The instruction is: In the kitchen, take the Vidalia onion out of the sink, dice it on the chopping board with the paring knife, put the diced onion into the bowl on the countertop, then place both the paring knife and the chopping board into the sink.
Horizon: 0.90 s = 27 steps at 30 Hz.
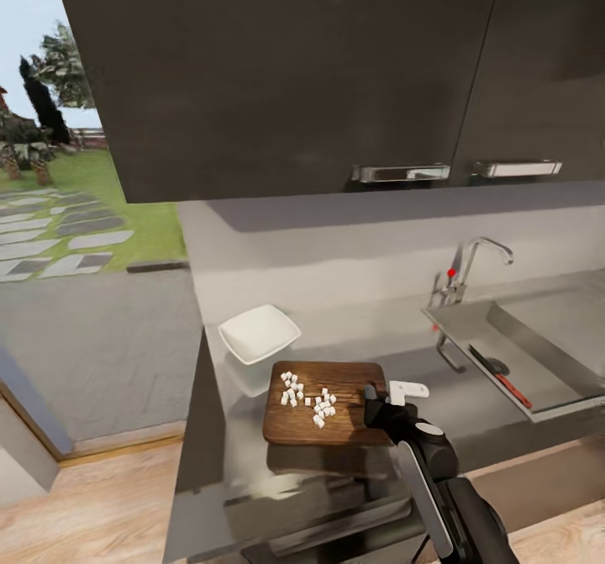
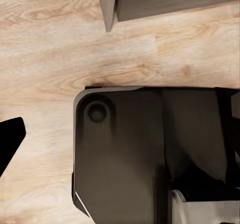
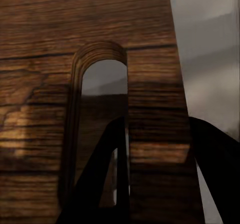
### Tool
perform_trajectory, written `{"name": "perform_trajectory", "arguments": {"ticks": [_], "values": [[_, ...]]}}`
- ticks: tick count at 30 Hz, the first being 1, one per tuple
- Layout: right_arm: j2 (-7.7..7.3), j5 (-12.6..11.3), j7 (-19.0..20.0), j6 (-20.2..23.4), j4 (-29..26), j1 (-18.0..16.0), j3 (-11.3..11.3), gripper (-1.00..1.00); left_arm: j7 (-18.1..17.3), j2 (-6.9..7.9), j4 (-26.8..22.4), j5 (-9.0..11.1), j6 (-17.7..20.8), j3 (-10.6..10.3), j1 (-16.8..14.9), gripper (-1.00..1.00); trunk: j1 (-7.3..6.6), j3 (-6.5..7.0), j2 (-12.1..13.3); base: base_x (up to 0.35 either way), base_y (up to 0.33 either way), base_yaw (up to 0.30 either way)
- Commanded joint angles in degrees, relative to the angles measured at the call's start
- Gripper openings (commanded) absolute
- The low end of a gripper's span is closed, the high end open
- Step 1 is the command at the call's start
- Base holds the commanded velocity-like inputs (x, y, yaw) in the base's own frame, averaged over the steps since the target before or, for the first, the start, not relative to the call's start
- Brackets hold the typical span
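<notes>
Head view: paring knife point(image 1: 502, 379) was noted in sink point(image 1: 538, 354), diced onion point(image 1: 307, 396) left unbowled on chopping board point(image 1: 328, 417), whose handle end was straddled by right gripper point(image 1: 388, 400), seemingly closed on it.

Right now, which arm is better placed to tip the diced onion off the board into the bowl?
Right. The right gripper sits at the chopping board's handle end, the dice still on it, the white bowl just beyond. The left wrist camera faces the floor.

Dark wall cabinets point(image 1: 294, 68) (chrome handles point(image 1: 400, 173)), garden outside point(image 1: 50, 202)
</notes>
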Motion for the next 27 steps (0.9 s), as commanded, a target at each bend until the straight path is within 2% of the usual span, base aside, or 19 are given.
{"name": "perform_trajectory", "arguments": {"ticks": [1, 27], "values": [[0.01, -0.6, -0.5, 0.2, -0.1, -0.1, 0.1, -1.0, -0.1, 0.06, 0.0, 0.6, -0.1, -0.2, 0.0, 1.0, 0.03, -0.07, -0.1, 0.0, 0.265, -0.282], [-0.01, -0.6, -0.5, 0.2, -0.1, -0.1, 0.0, -1.0, -0.2, 0.06, 0.1, 0.6, -0.2, -0.3, 0.0, 1.0, 0.03, 0.88, -0.1, 0.0, 0.285, -0.286]]}}
